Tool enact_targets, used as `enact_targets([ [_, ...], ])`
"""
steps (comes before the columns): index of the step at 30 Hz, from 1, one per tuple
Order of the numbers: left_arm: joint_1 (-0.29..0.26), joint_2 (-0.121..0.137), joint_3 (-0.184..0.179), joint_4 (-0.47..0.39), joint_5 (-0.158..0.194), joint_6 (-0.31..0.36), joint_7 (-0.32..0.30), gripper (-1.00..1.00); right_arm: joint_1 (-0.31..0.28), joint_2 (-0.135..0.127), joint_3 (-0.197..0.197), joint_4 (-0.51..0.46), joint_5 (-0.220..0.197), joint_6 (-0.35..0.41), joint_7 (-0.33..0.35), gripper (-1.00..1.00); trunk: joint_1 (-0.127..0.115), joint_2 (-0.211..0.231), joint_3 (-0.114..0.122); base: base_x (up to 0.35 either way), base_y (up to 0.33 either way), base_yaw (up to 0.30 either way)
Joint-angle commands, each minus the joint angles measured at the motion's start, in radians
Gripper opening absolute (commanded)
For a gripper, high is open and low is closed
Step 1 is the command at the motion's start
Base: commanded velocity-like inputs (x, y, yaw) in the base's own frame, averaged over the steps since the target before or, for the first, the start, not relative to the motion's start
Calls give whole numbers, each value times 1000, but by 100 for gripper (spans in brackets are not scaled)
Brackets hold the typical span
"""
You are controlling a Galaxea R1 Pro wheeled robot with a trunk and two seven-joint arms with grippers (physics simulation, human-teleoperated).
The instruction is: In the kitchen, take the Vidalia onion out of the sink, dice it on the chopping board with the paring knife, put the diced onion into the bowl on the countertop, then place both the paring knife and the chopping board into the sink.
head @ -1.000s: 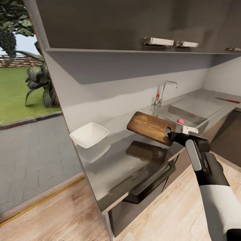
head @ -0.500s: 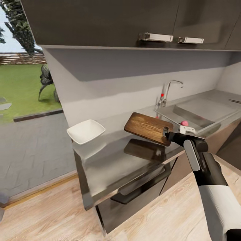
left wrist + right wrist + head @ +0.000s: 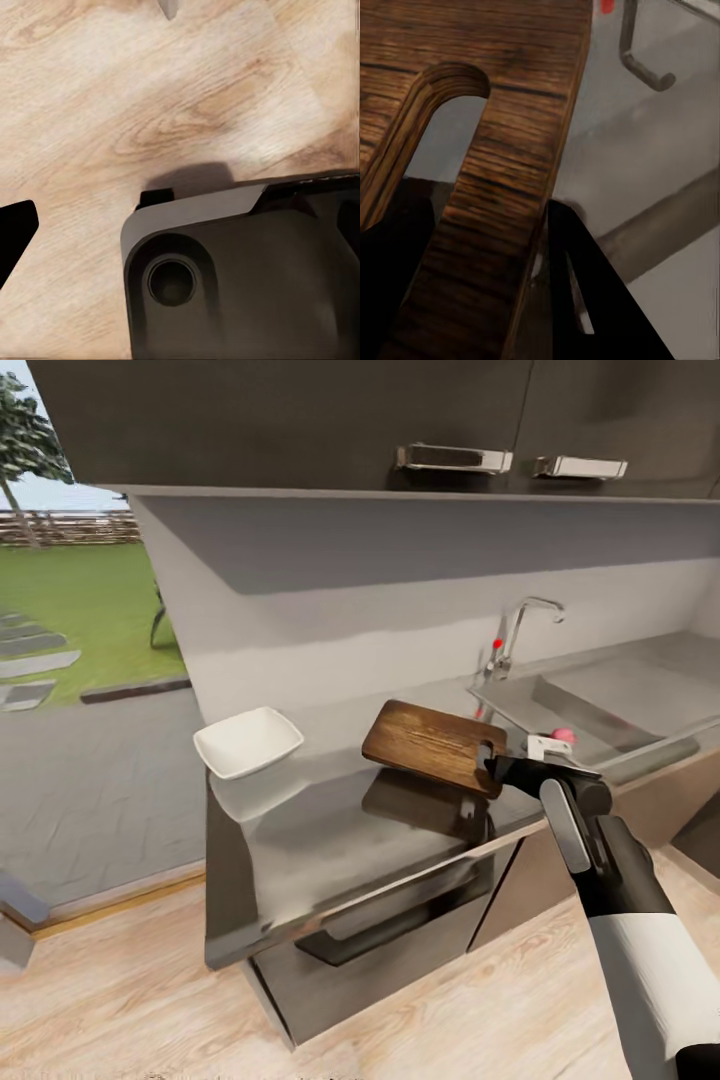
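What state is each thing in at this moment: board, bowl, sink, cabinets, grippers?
chopping board: lifted off the countertop, tilted, gripped at its handle-hole end.
right gripper: shut on the chopping board's edge.
bowl: upright on the countertop, looks empty.
sink: a small pink-red object sits at its near edge; no water visible from the faucet.
upper cabinets: doors closed.
left gripper: cannot tell.

Pale wood-grain floor [image 3: 172,105], dark rounded robot housing [image 3: 247,277] — round recess [image 3: 172,281]
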Motion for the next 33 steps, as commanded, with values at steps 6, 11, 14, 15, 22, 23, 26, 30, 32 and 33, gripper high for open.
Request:
enact_targets([
  [6, -1, 0, -3, 0, -1, -3, 0, 100, 0, -1, 6, -1, -9, 3, -10, -100, 0, -1, -7, 0, -334, 204],
  [11, -1, 0, -3, 0, -1, -3, 0, 100, 0, -1, 7, -1, -9, 3, -10, -100, 0, -1, -12, 0, -334, 204],
  [14, -1, 0, -3, 0, -1, -3, 0, 100, 0, -1, 7, -1, -9, 3, -10, -100, 0, -1, -16, 0, -333, 204],
  [15, -1, 0, -3, 0, -1, -3, 0, 100, 0, -1, 7, -1, -9, 3, -10, -100, 0, -1, -17, 0, -333, 204],
  [22, -1, 0, -3, 0, -1, -3, 0, 100, 0, -1, 8, -1, -10, 3, -10, -100, 0, -1, -24, 0, -334, 204],
  [23, -1, 0, -3, 0, -1, -3, 0, 100, 0, -1, 8, -1, -10, 3, -10, -100, 0, -1, -25, 0, -334, 204],
  [26, -1, 0, -3, 0, -1, -3, 0, 100, 0, -1, 9, -1, -11, 3, -10, -100, 0, -1, -28, 0, -333, 204],
  [30, -1, 0, -3, 0, -1, -3, 0, 100, 0, -1, 44, -1, -10, 3, -10, -100, 0, -1, -32, 0, -334, 204],
  [32, -1, 0, -3, 0, -1, -3, 0, 100, 0, -1, 69, -1, -10, 3, -10, -100, 0, -1, -35, 0, -334, 204],
  [33, -1, 0, -3, 0, -1, -3, 0, 100, 0, -1, 74, -1, -10, 3, -10, -100, 0, -1, -36, 0, -333, 204],
])
